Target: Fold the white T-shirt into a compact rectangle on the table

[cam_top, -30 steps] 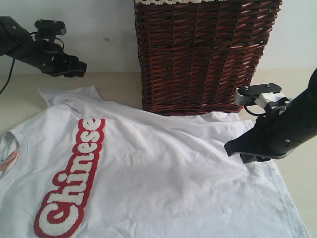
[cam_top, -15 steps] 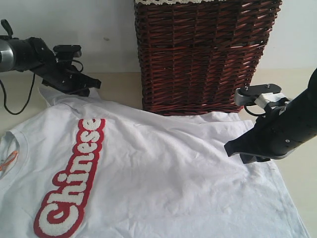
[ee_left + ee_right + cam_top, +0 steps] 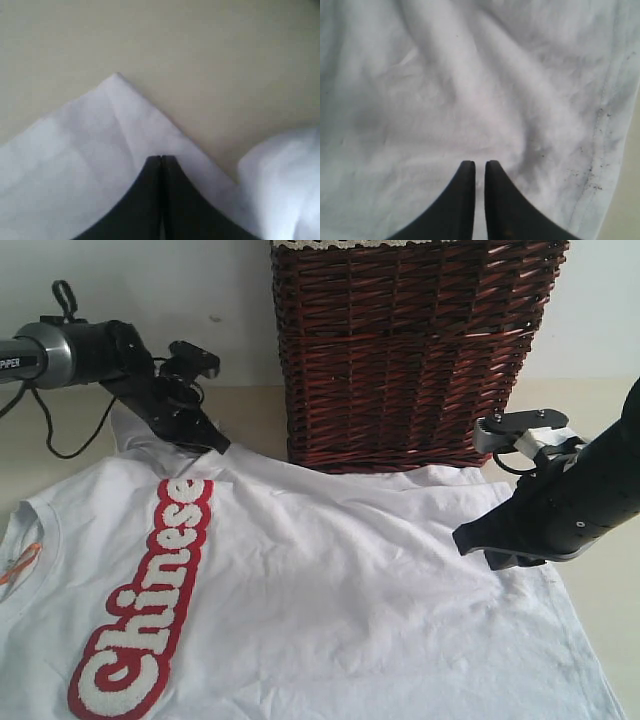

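The soft white cotton T-shirt (image 3: pixel 330 580) lies spread face up on the wide pale cream matte table (image 3: pixel 250 415), filling most of the exterior view. Its fuzzy white "Chinese" lettering (image 3: pixel 150 590) with a thick red outline runs along the chest, and the small orange neck tag (image 3: pixel 20 565) shows at the collar. 1 sleeve (image 3: pixel 100 140) comes to a point on the bare table.

The black left gripper (image 3: pixel 208 440) (image 3: pixel 161 159) sits on that sleeve with its 2 jaws clenched tight together. Whether any cloth is caught between them cannot be told.

The black right gripper (image 3: pixel 480 545) (image 3: pixel 480 164) rests low over the shirt near a side hem dotted with dark specks (image 3: pixel 590 175). Its jaws are drawn almost together, with only a thin slit between them. Creases run toward the tips, but a pinch on the cloth cannot be confirmed.

Behind the shirt stands a tall dark brown woven wicker basket (image 3: pixel 410 350), its base touching the shirt's far edge.
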Controlling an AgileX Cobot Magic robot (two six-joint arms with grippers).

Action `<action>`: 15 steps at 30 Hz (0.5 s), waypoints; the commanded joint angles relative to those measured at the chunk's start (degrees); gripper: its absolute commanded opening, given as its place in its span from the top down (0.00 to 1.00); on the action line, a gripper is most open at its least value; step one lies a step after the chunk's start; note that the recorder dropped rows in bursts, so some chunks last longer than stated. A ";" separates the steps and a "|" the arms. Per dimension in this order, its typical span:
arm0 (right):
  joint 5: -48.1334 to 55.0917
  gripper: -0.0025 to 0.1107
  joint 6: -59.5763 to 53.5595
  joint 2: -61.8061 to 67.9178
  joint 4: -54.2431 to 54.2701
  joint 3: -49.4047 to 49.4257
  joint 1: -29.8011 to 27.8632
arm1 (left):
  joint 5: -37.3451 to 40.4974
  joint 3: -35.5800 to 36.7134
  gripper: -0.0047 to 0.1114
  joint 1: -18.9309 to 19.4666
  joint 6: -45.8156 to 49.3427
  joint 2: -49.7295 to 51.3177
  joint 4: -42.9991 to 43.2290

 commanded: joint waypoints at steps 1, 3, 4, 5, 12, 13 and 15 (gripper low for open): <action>0.17 0.89 -0.52 -0.40 0.29 -0.01 -0.38 | 7.51 -2.77 0.96 -2.01 -5.07 -0.15 10.78; 0.25 0.89 -0.52 -0.40 0.29 -0.01 -0.38 | 5.98 -4.60 0.96 -1.83 -11.04 -0.27 12.21; 0.25 0.89 -0.52 -0.40 0.29 -0.01 -0.38 | 5.32 -5.37 0.96 -1.59 -12.96 -0.27 12.47; 0.35 0.89 -0.52 -0.40 0.40 -0.01 -0.38 | 4.84 -6.11 0.96 -1.43 -14.42 -0.27 12.75; 0.70 0.89 -0.52 -0.40 0.41 -0.01 -0.38 | 8.15 -7.48 0.96 0.39 -28.75 -0.14 28.00; 0.70 0.89 -0.52 -0.40 0.41 -0.01 -0.38 | 9.34 -7.48 0.96 0.74 -31.57 -0.14 30.29; 0.70 0.89 -0.52 -0.40 0.41 -0.01 -0.38 | 12.01 -7.48 0.96 1.77 -33.88 -0.14 31.58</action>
